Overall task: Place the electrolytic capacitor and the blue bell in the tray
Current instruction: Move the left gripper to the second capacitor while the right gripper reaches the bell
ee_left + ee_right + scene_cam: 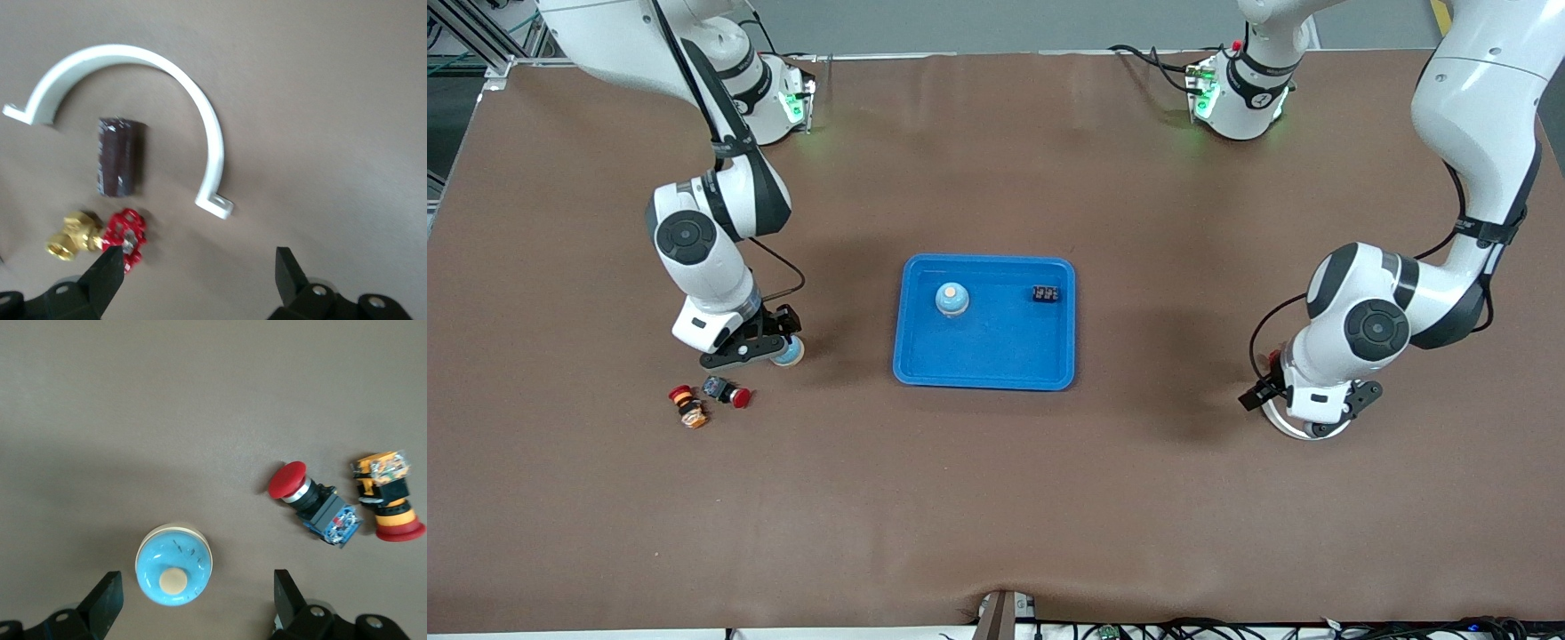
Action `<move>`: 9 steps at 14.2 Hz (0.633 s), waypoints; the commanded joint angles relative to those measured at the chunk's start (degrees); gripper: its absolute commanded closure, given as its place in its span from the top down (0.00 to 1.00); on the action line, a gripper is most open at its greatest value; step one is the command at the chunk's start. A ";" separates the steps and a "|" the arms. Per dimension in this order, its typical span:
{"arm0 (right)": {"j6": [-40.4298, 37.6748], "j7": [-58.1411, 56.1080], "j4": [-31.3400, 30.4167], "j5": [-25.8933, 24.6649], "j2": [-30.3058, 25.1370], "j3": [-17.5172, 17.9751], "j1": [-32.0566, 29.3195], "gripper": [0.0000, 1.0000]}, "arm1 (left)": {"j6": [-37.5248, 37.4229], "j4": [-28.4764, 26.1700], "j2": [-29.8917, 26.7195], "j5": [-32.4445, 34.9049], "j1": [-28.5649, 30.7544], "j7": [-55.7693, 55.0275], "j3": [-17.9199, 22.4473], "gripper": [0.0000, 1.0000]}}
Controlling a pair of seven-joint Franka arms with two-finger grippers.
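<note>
- The tray (985, 356) sits mid-worktop, holding one blue bell (951, 300).
- The right hand (193, 603) hovers open over a second blue bell (174, 565).
- The left hand (200, 273) hangs open near the dark electrolytic capacitor (119, 157).

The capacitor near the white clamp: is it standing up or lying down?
Lying down. The dark capacitor rests on its side on the table, inside the curve of the white clamp.
</note>
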 commanded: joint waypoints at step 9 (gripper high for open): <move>4.66 -0.13 0.04 7.83 4.63 1.53 -1.36 1.00 | 2.15 0.01 1.98 1.91 6.61 8.58 -0.66 1.00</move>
